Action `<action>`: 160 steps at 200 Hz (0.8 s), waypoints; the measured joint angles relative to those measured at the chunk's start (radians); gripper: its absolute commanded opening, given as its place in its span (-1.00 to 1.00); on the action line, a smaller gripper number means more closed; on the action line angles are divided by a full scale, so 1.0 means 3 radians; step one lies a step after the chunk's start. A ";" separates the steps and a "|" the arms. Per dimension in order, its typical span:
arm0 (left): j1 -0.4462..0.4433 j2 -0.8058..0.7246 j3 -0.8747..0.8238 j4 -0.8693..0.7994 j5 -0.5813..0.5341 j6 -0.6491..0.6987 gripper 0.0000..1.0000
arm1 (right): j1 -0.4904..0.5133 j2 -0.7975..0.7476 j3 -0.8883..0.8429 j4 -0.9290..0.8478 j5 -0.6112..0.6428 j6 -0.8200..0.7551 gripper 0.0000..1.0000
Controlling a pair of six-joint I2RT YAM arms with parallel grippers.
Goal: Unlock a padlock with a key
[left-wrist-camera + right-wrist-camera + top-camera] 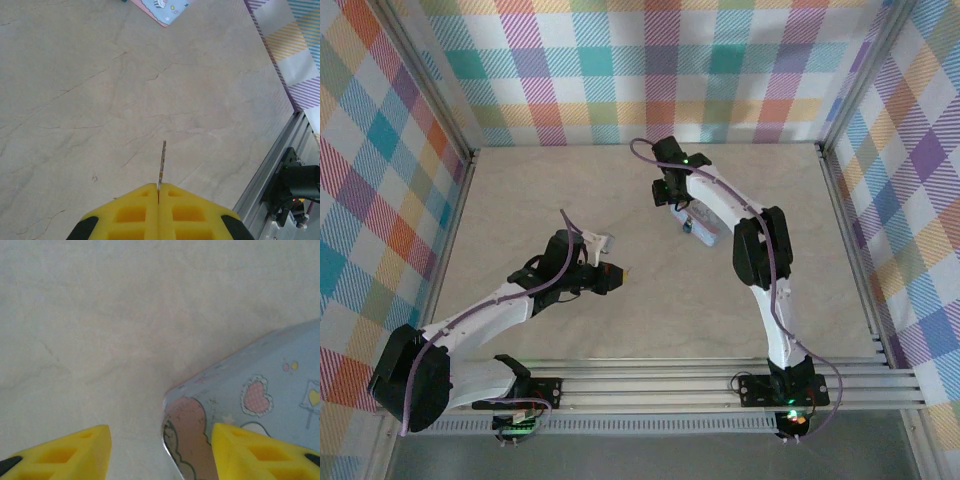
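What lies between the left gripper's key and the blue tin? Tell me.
Bare table alone, from the key up to the tin, in the left wrist view.

The tabletop is a pale sandy colour, with thin dark lines on it like cracks in stone. Walls stand at the back, on the left and on the right. They have a check pattern in many colours: teal, orange, purple, pink, yellow and white. Silver metal posts stand in the two far corners where the walls meet. Silver metal rails run from side to side along the near edge of the tabletop. The light is soft and even, and the shadows are faint.
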 measured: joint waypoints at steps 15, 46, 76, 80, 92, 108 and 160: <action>0.0000 0.0000 0.0000 0.0004 0.0000 -0.0001 -1.00 | 0.0022 -0.0256 -0.0407 0.0148 -0.0080 -0.0058 0.06; 0.0000 0.0001 0.0000 0.0011 0.0001 -0.0001 -1.00 | 0.0067 -0.0754 -0.1142 0.0317 -0.0224 -0.0083 0.06; 0.0000 0.0001 0.0000 0.0028 0.0001 -0.0003 -1.00 | 0.0084 -0.1161 -0.1704 0.0440 -0.0383 -0.0055 0.06; 0.0000 0.0001 0.0000 0.0032 0.0003 -0.0003 -1.00 | 0.0084 -0.1207 -0.1759 0.0446 -0.0401 -0.0041 0.07; 0.0000 0.0003 0.0000 0.0034 0.0005 -0.0003 -1.00 | 0.0085 -0.1345 -0.1923 0.0456 -0.0469 0.0010 0.08; -0.0001 0.0014 0.0000 0.0052 0.0028 -0.0003 -1.00 | 0.0103 -0.1504 -0.2083 0.0418 -0.0533 0.0092 0.12; -0.0032 0.0043 -0.0159 0.0445 0.0300 -0.0038 -1.00 | 0.0158 -0.2327 -0.2694 0.0538 -0.0603 0.0562 0.20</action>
